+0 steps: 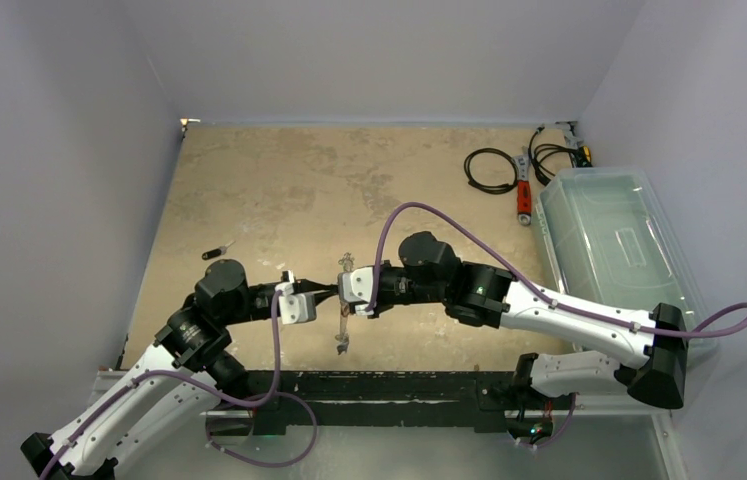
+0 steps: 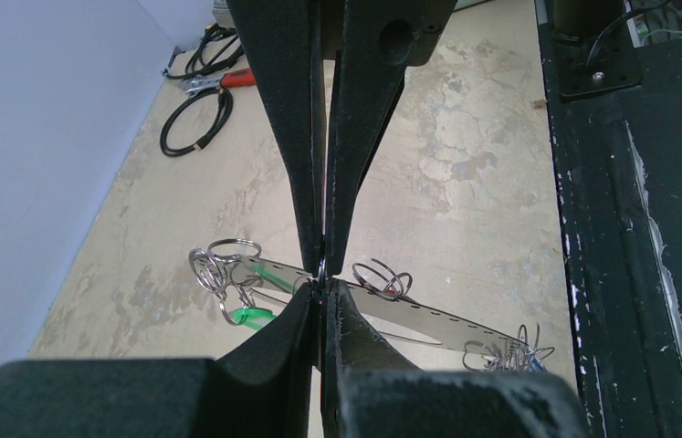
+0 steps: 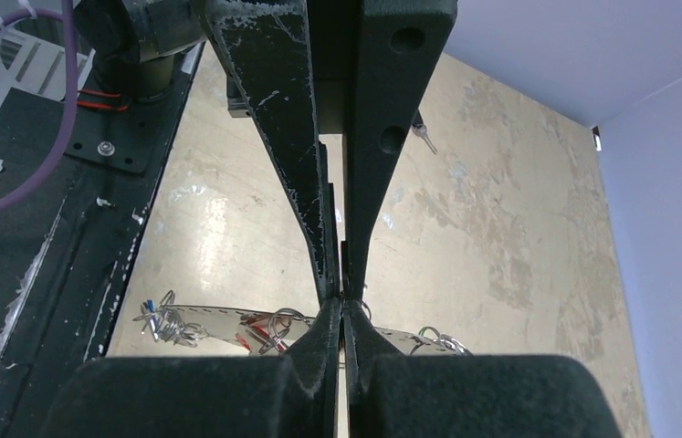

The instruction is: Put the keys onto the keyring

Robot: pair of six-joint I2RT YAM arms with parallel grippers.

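Holding step, by the look of it: gripping the keyring [image 2: 410,315] aloft over the counter [image 1: 279,190], with the left hand [image 2: 322,274] pinched shut on its flat crescent and the right hand [image 3: 343,297] clamped shut on it just beside. Already carrying a green key [image 2: 253,317], a red-tagged key [image 3: 250,333] and a blue-tagged key [image 3: 148,304] on small split rings [image 2: 382,278]. Left to thread: a black-headed key [image 1: 215,252], lying well apart on the counter. Next, probably: freeing one hand, fetching that key, working it onto a split ring. At far right, a clear lidded bin [image 1: 554,235]; cannot tell the contents.
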